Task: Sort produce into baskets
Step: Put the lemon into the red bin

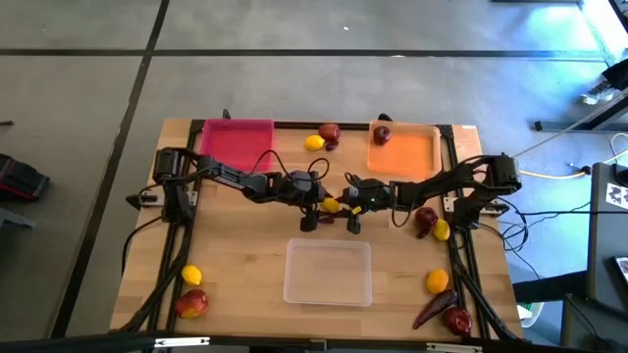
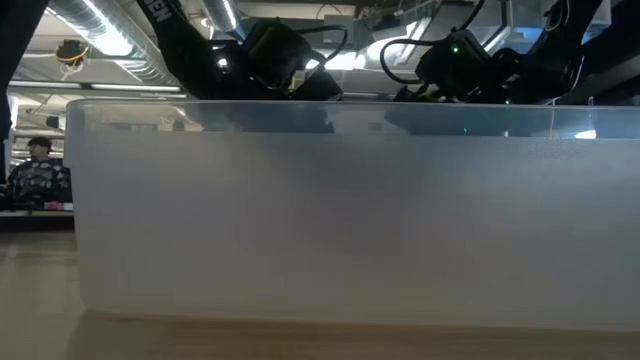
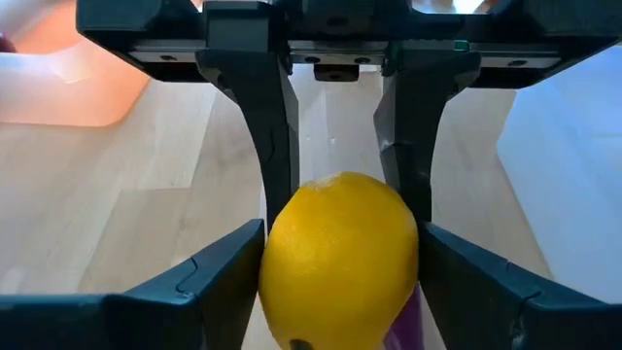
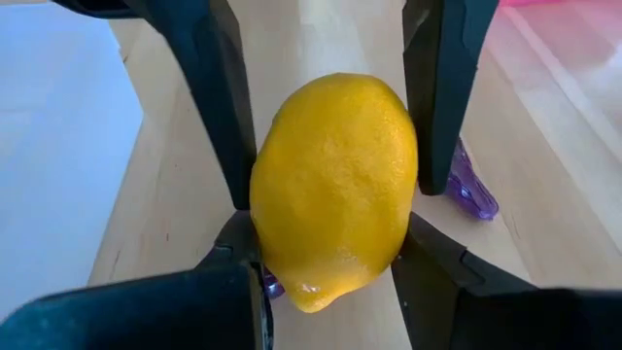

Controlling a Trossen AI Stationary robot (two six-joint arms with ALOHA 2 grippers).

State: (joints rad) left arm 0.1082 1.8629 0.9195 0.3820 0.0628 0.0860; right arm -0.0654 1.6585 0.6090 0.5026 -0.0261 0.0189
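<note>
Lemon (image 1: 332,205) mid-table between both grippers: right gripper (image 1: 345,203) clamps it, left gripper (image 1: 320,204) fingers flank it, contact unclear.

left claw (image 1: 310,209): mid-table, fingers part open | right claw (image 1: 345,206): facing it, fingers clamped

Overhead looks straight down; low camera sits against the clear tray (image 2: 340,230); both wrists closely share one lemon (image 3: 338,261).
</note>
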